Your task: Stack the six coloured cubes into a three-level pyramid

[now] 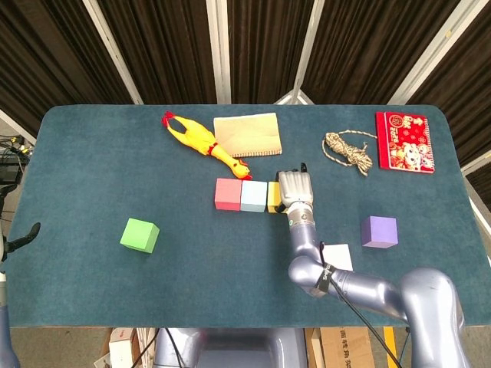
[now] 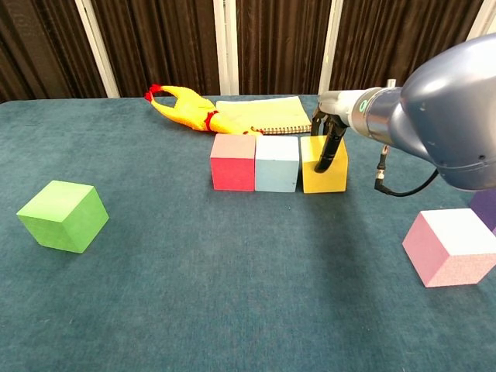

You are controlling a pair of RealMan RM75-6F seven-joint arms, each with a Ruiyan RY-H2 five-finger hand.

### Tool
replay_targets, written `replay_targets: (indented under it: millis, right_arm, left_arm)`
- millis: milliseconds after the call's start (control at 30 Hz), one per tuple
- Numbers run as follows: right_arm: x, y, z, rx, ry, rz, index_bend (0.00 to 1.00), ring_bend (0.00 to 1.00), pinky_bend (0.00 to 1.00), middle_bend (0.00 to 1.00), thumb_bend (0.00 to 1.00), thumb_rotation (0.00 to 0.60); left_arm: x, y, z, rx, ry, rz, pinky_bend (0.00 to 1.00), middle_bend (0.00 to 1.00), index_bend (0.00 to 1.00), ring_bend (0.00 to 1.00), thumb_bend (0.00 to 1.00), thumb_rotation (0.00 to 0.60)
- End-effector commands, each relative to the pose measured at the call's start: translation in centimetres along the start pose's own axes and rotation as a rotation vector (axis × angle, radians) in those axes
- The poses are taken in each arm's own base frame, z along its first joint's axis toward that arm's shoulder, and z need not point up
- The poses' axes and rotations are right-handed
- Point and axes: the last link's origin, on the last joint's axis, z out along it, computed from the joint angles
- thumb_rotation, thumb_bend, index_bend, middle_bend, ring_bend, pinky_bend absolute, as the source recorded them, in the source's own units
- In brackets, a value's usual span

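**Three cubes in a row, right hand on the yellow one**

Going left to right: a small part of the left hand [image 1: 23, 236] is showing at the table's left edge in the head view, too little to tell how its fingers are lying; the green cube [image 2: 63, 215] is sitting alone on the teal table [image 1: 92, 169], well apart from the others, turned so that a corner is facing the chest camera.

Near the middle, a row is standing: the red cube [image 2: 233, 162], with a paler pink top, is touching the light blue cube [image 2: 277, 163]; the yellow cube [image 2: 324, 165] is sitting just beside the blue one, with a thin gap showing between them in the chest view.

The right hand [image 1: 295, 191] is lying over the yellow cube, covering most of it from above; its dark fingers [image 2: 328, 151] are reaching down over the cube's front face and touching it; whether the hand is actually gripping the cube I cannot tell.

Further right, the pink cube [image 2: 451, 246], pale on top, is resting near the front edge; the purple cube [image 1: 379, 231] is sitting just behind it.

Along the back, a rubber chicken [image 1: 201, 142], a notebook [image 1: 246, 135], a coil of rope [image 1: 349, 150] and a red packet [image 1: 405, 141] are lying.
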Motion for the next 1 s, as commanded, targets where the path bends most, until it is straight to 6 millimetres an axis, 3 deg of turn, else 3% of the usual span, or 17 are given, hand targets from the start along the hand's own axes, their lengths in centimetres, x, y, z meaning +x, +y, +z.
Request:
replay_targets:
  millis: [33, 1000]
  right_arm:
    - [0.0, 0.03, 0.01, 0.001, -0.004, 0.003, 0.39, 0.25, 0.0, 0.39, 0.27, 0.6]
    - [0.13, 0.46, -0.02, 0.003, -0.044, -0.002, 0.32, 0.17, 0.0, 0.21, 0.27, 0.6]
  left_arm:
    - [-0.02, 0.02, 0.0, 0.0, 0.0, 0.0, 0.0, 0.0, 0.19, 0.0, 0.28, 0.6]
    - [-0.31, 0.09, 0.02, 0.005, -0.003, 0.012, 0.0, 0.0, 0.19, 0.0, 0.28, 0.6]
